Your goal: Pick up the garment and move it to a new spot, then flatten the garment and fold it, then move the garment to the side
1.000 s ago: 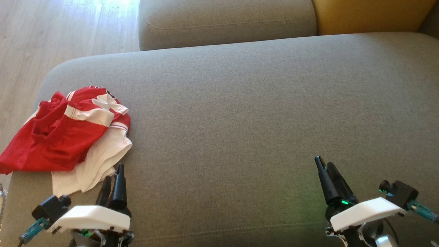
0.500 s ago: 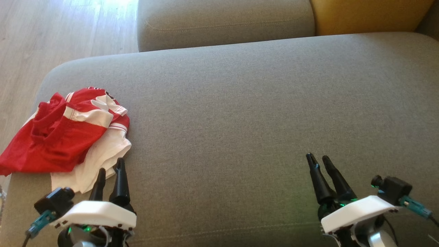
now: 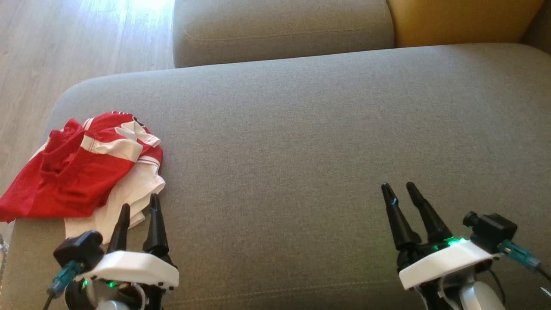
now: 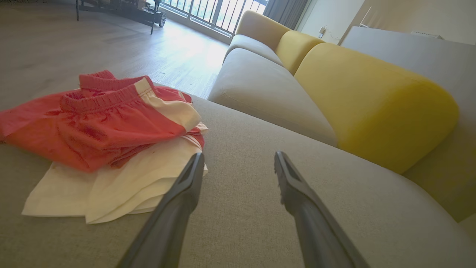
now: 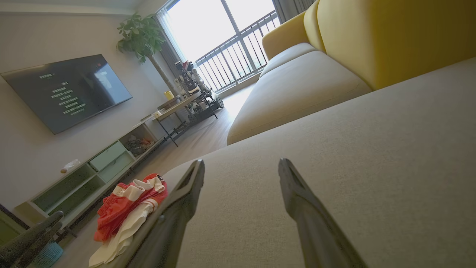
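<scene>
Head view: the garment (image 3: 82, 168), red with white panels, is lying crumpled at the left end of the grey sofa cushion (image 3: 301, 129), its red edge reaching the cushion's rim beside the wooden floor (image 3: 64, 43). The left gripper (image 3: 139, 201) is hovering just beside the white hem, fingers spread and grasping nothing. The right gripper (image 3: 397, 185) is sitting well apart over bare cushion, fingers likewise released. Left wrist view: the garment (image 4: 104, 123) is lying left of the left gripper (image 4: 238, 154). One finger is overlapping the stacked white layers, but I cannot tell if it is touching them. A gathered waistband (image 4: 100, 98) is showing on top of the heap. Right wrist view: the right gripper (image 5: 241, 162) is pointing along empty cushion, with the garment (image 5: 126, 208) far off at lower left. Judgement: the fabric is looking thin, light and limp, so it will probably be sagging and unfolding once lifted. Pinching the thicker waistband, or several hem layers together, looks safer than catching one loose layer.
</scene>
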